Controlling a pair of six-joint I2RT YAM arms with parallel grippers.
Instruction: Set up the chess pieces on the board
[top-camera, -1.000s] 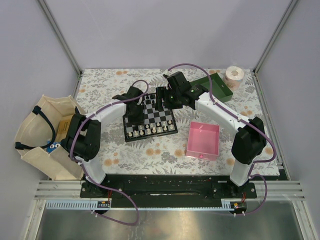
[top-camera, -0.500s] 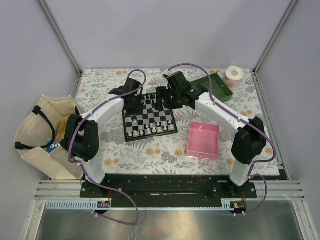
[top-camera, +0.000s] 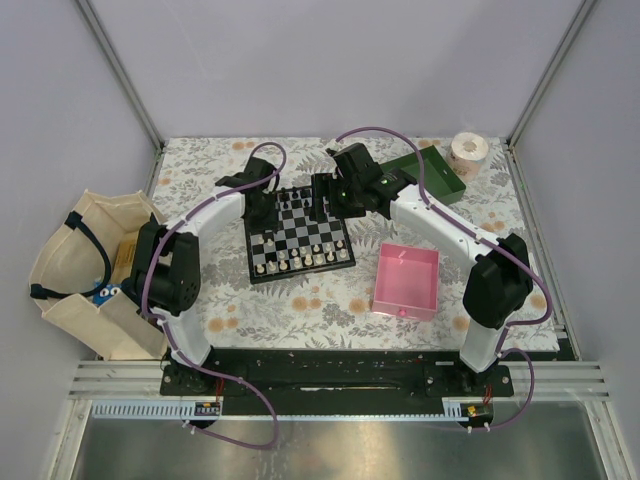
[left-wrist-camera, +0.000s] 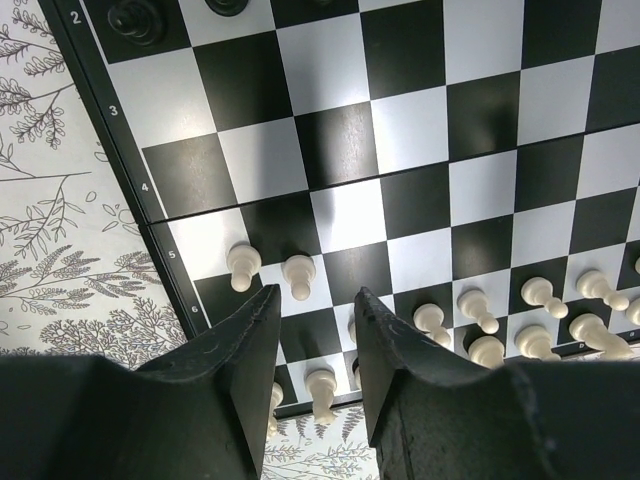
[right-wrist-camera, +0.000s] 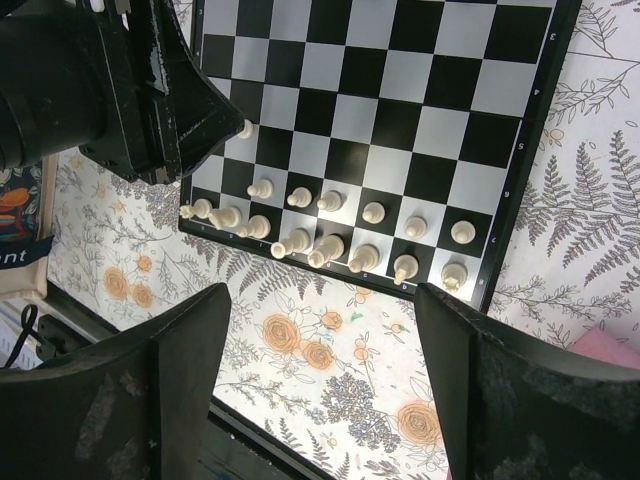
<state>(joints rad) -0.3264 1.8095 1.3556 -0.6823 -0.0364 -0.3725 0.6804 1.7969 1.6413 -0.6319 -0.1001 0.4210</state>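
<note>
The board (top-camera: 300, 232) lies mid-table. Cream-white chess pieces (top-camera: 300, 260) stand in two rows along its near edge. My left gripper (top-camera: 264, 207) hovers over the board's far left corner. In the left wrist view it (left-wrist-camera: 312, 310) is partly open with nothing between its fingers (left-wrist-camera: 250, 340), above white pawns (left-wrist-camera: 243, 265). A black piece (left-wrist-camera: 135, 15) shows at the far edge. My right gripper (top-camera: 322, 205) hangs over the board's far side. In the right wrist view its jaws (right-wrist-camera: 320, 300) stand wide open and empty, with the white rows (right-wrist-camera: 330, 245) in sight.
A pink tray (top-camera: 406, 280) sits right of the board and a green tray (top-camera: 430, 172) lies at the back right beside a tape roll (top-camera: 468, 150). A cream cloth bag (top-camera: 80, 270) rests off the table's left edge. The left gripper's body (right-wrist-camera: 150, 90) is close to the right one.
My left gripper has drawn back from the board's left columns toward its far left corner. The right arm has stayed put.
</note>
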